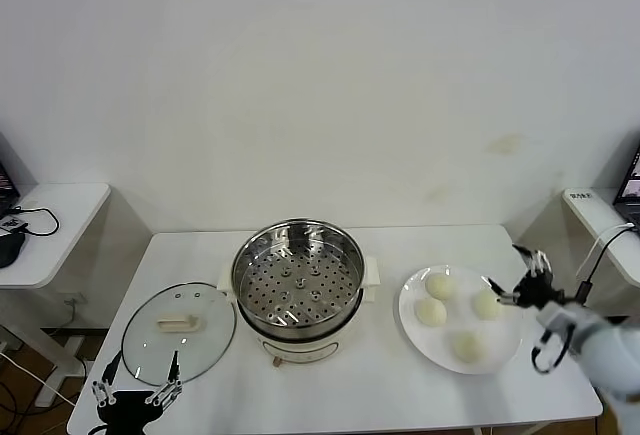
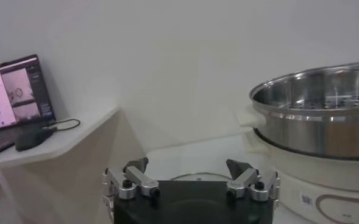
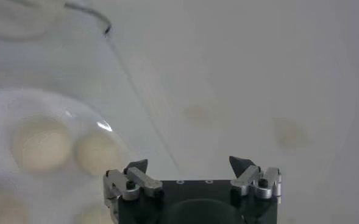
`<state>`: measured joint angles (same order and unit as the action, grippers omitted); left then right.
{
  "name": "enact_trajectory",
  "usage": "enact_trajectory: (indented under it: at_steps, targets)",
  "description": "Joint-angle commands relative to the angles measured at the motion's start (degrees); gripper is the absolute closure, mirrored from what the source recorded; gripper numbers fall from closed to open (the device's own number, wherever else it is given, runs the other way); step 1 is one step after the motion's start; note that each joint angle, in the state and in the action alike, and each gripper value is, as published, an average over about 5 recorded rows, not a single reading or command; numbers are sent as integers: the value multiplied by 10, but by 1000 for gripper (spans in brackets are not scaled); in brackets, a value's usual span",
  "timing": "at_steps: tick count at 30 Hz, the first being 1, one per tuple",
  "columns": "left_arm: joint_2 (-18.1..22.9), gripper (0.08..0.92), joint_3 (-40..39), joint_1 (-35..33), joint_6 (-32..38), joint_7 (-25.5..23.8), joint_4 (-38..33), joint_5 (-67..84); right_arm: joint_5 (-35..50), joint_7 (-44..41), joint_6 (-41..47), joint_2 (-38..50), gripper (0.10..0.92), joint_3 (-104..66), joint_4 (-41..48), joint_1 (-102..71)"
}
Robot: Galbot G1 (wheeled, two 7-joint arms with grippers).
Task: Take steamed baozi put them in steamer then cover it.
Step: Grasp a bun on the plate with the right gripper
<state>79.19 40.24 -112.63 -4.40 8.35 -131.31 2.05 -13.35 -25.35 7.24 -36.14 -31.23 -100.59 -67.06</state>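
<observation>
Right gripper open beside plated steamed baozi

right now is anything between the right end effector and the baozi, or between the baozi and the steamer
Nothing visible. The right end effector is open beside the plate, with the nearest baozi right next to it. The steamer sits uncovered; its cover lies on the left side.
</observation>
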Motion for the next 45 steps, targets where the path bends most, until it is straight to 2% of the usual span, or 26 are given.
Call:
enact_trajectory:
  at_steps: [1, 9, 15, 32, 45]
  targets:
    - [2, 177, 10, -3, -9, -12, -9, -22, -40, -221, -12, 138, 203, 280, 134, 359]
    - [-1, 177, 17, 2, -8, -15, -5, -25, -9, -322, -54, 99, 203, 586, 216, 606]
    - [-2, 177, 24, 9, -9, -15, 0, -23, 3, -356, -70, 52, 202, 698, 254, 665]
    - [-3, 177, 47, 13, -11, -20, 7, -16, -40, -324, -64, -75, 202, 740, 342, 652]
    - [-3, 177, 52, 13, -10, -21, 12, -16, -66, -313, -57, -113, 203, 729, 386, 638]
